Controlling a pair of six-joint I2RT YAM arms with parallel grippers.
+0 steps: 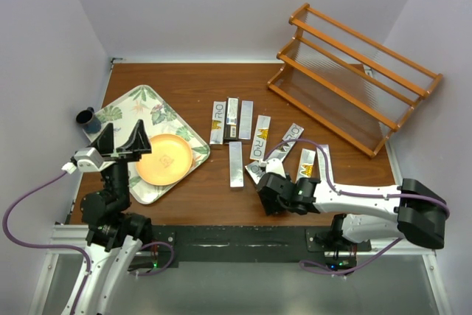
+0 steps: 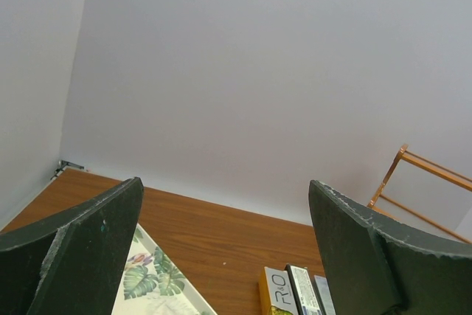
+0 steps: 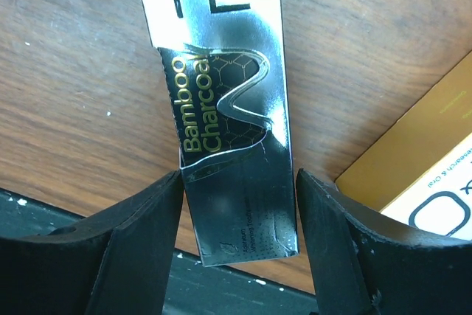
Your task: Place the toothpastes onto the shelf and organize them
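Several silver toothpastes lie loose mid-table: three side by side (image 1: pixel 232 119), one below them (image 1: pixel 236 164), more to the right (image 1: pixel 289 140). The orange-brown wooden shelf (image 1: pixel 354 79) stands at the back right with nothing on it. My right gripper (image 1: pixel 258 175) is low over the table, and its jaws are at both sides of a silver and black "Bamboo Charcoal" toothpaste (image 3: pixel 221 71). In the right wrist view the gripper (image 3: pixel 240 204) straddles that carton's near end. My left gripper (image 1: pixel 120 140) is open and empty, raised above the tray. In the left wrist view, it (image 2: pixel 225 256) points toward the back wall.
A leaf-patterned tray (image 1: pixel 122 105) at the left holds an orange plate (image 1: pixel 164 158). A dark cup (image 1: pixel 88 119) stands left of the tray. A gold-ended carton (image 3: pixel 435 145) lies just right of the one between my right gripper's jaws. The shelf's end (image 2: pixel 413 175) shows in the left wrist view.
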